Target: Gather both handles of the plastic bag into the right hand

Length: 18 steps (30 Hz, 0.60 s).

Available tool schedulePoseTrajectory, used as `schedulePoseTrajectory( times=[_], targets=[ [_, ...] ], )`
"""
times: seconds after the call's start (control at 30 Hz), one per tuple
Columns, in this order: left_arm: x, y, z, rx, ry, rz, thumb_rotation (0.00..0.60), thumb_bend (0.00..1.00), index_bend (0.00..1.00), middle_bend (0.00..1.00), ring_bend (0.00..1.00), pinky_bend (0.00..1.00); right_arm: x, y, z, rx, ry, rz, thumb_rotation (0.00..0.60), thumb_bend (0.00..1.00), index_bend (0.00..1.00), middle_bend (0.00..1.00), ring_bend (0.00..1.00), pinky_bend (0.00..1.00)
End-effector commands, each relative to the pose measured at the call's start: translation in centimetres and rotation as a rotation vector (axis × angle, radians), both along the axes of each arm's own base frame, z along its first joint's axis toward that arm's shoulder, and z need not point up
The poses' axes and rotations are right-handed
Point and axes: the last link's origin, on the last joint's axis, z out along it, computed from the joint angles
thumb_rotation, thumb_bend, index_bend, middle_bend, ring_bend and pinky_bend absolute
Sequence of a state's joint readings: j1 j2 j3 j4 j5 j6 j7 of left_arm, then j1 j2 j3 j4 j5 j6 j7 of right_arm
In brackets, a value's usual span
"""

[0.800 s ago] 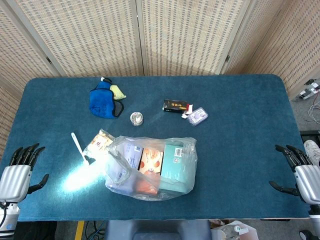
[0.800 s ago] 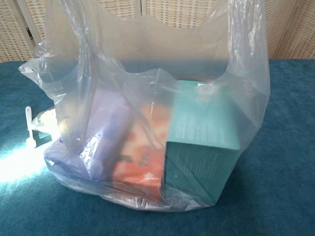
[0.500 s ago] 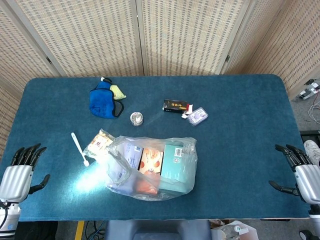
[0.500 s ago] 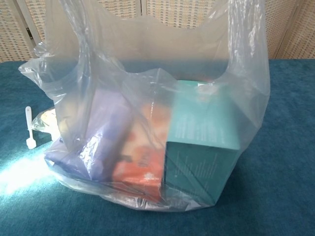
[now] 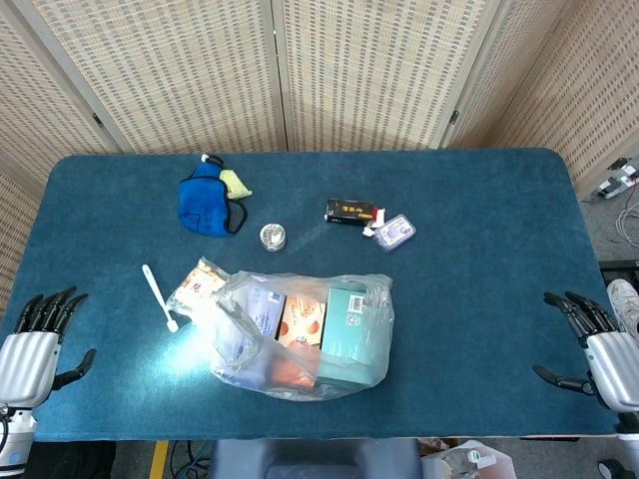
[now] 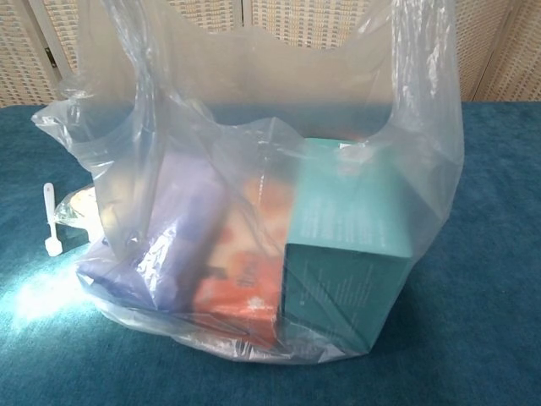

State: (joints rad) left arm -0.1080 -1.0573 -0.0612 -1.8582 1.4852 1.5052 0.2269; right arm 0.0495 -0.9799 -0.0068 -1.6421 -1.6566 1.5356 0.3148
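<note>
A clear plastic bag [image 5: 300,334] stands near the table's front edge, holding a purple, an orange and a teal box. In the chest view the plastic bag [image 6: 254,211] fills the frame, its two handles [image 6: 118,51] rising loose at the top left and top right. My left hand [image 5: 35,344] hovers open at the front left table corner, far from the bag. My right hand [image 5: 594,339] hovers open at the front right edge, equally far from it. Neither hand shows in the chest view.
A white spoon [image 5: 158,295] and a snack packet [image 5: 197,283] lie left of the bag. Farther back are a blue pouch [image 5: 208,205], a small round tin [image 5: 273,237], a dark box [image 5: 351,212] and a small clear case [image 5: 395,232]. Folding screens stand behind the table.
Both hands have barely moved at the table's front corners. The patch of light left of the bag has drifted. The bag has not moved.
</note>
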Motion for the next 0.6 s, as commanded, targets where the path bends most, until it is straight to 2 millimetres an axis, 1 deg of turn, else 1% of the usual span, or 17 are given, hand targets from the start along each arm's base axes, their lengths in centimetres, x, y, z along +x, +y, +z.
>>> schedulePoseTrajectory(
  times=[0.03, 0.17, 0.33, 0.53, 0.6],
  targets=[
    [0.2, 0.2, 0.3, 0.002, 0.006, -0.020, 0.600, 0.27, 0.15, 0.09, 0.11, 0.04, 0.0, 0.1, 0.0, 0.007, 0.001, 0.000, 0.600, 0.07, 0.12, 0.20, 0.08, 0.14],
    [0.9, 1.0, 0.9, 0.003, -0.014, -0.075, 0.600, 0.27, 0.15, 0.09, 0.11, 0.04, 0.0, 0.3, -0.1, 0.019, 0.003, -0.002, 0.600, 0.07, 0.12, 0.20, 0.08, 0.14],
    [2.1, 2.5, 1.7, -0.012, -0.093, -0.177, 0.600, 0.27, 0.15, 0.09, 0.15, 0.04, 0.1, 0.5, -0.2, 0.054, 0.012, -0.014, 0.600, 0.07, 0.12, 0.20, 0.08, 0.14],
    [3.4, 4.7, 2.9, 0.004, -0.172, -0.304, 0.600, 0.27, 0.14, 0.10, 0.16, 0.06, 0.3, 0.5, -0.2, 0.065, 0.017, -0.017, 0.600, 0.07, 0.12, 0.20, 0.08, 0.14],
    [4.2, 5.8, 3.2, -0.003, -0.217, -0.350, 0.600, 0.27, 0.12, 0.10, 0.16, 0.06, 0.5, 0.6, -0.3, 0.070, 0.022, -0.014, 0.600, 0.07, 0.12, 0.20, 0.08, 0.14]
  ],
)
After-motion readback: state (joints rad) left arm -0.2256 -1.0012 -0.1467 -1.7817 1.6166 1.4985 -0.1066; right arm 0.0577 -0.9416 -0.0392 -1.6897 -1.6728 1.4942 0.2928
